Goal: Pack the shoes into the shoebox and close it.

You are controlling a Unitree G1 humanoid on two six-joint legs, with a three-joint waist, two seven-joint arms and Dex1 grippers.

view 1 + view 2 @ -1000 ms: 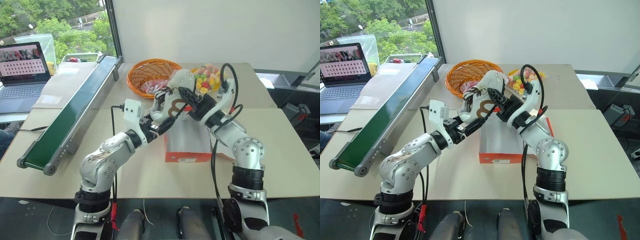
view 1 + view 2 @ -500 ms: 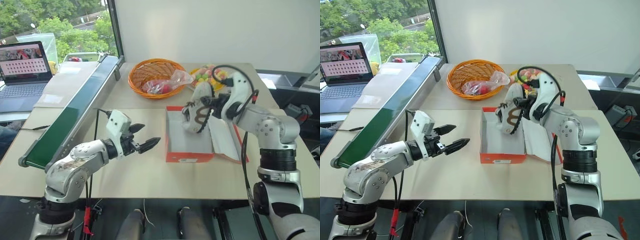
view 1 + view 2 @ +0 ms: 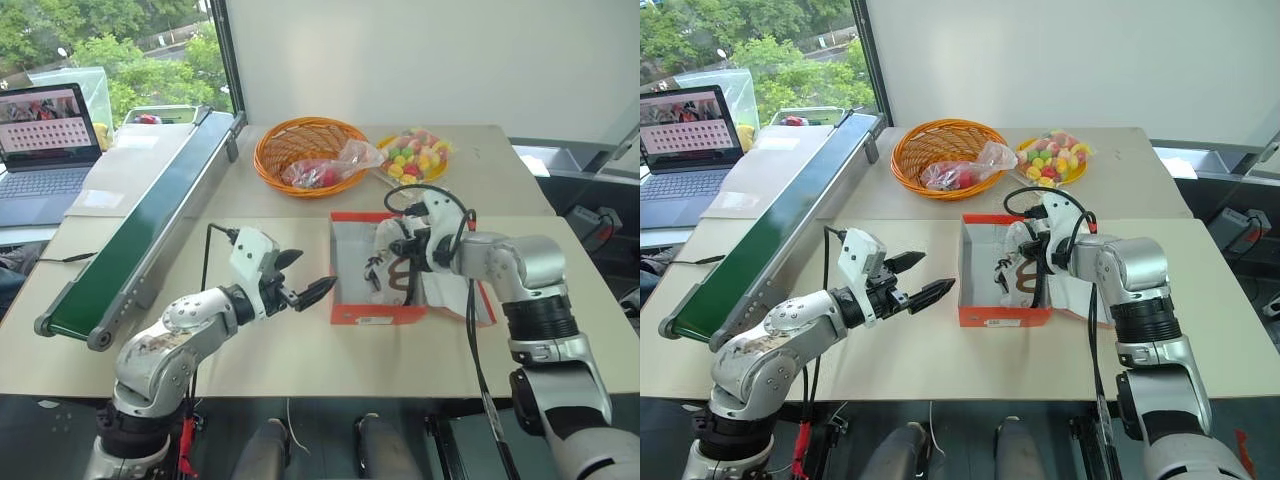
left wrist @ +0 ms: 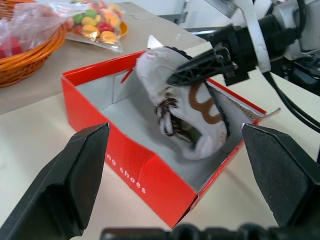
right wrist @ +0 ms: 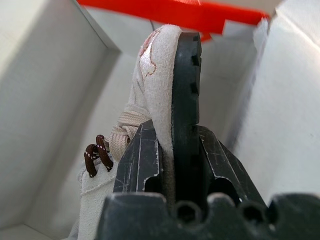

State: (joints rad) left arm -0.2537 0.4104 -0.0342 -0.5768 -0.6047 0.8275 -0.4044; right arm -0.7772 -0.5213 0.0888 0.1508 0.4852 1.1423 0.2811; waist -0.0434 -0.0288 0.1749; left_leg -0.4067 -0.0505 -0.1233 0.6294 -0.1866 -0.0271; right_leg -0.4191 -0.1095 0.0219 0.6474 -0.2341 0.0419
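One shoe (image 3: 388, 262) hangs inside the open box (image 3: 352, 300), pinched at its forefoot by the right gripper (image 3: 404, 246), whose two black fingers (image 5: 186, 100) are closed tight on the white upper and the sole. The shoe tilts with its heel down toward the white floor of the box and its dark laces dangle loose; a brown marking shows on its side in the left wrist view. Whether the heel touches the floor of the box I cannot tell. The box sits near the middle of the table (image 3: 300, 360), its red walls upright and its lid (image 3: 455, 285) folded out flat to the robot's right, under the right forearm. The left gripper (image 3: 300, 283) hovers above the table just left of the box, pointing toward it, its fingers spread wide with nothing between them. Behind the box, a wicker basket (image 3: 305, 152) holds a clear bag (image 3: 325, 170) of reddish items, and beside it lies a bag of sweets (image 3: 415, 152). A conveyor (image 3: 150, 215) runs along the left of the table, with a laptop (image 3: 45, 135) beyond it.
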